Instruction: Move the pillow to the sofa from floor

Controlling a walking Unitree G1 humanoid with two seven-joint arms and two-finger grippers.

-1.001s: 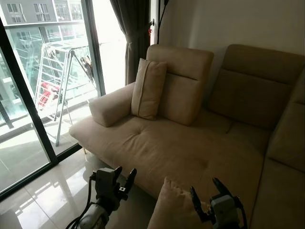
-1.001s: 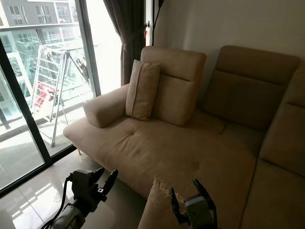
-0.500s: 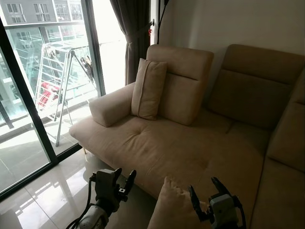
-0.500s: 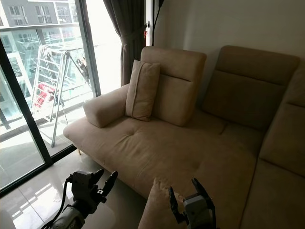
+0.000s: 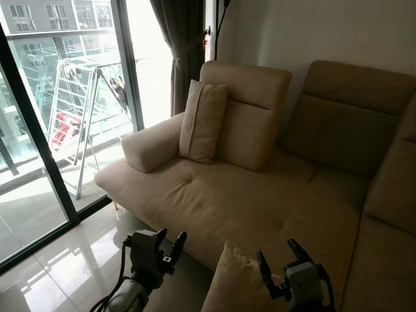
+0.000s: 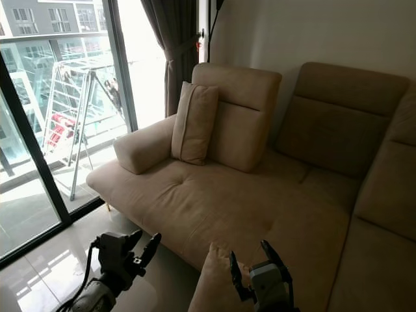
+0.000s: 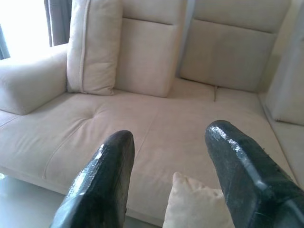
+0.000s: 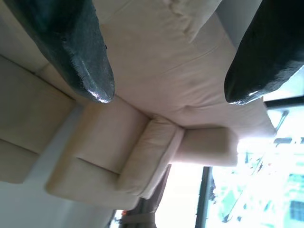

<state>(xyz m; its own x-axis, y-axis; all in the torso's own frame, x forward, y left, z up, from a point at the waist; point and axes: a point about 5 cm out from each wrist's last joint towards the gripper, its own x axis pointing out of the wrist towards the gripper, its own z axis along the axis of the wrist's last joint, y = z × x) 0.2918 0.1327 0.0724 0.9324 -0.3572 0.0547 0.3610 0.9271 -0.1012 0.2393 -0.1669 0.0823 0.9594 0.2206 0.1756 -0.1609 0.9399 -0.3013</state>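
Beige suede covers the sofa, and a matching pillow sits low at its front edge, just ahead of the seat, its corner poking up between the two arms. The right gripper hovers right beside that corner, fingers spread and holding nothing. The left gripper hangs over the glossy floor, fingers also spread apart. A second cushion leans upright against the backrest by the armrest.
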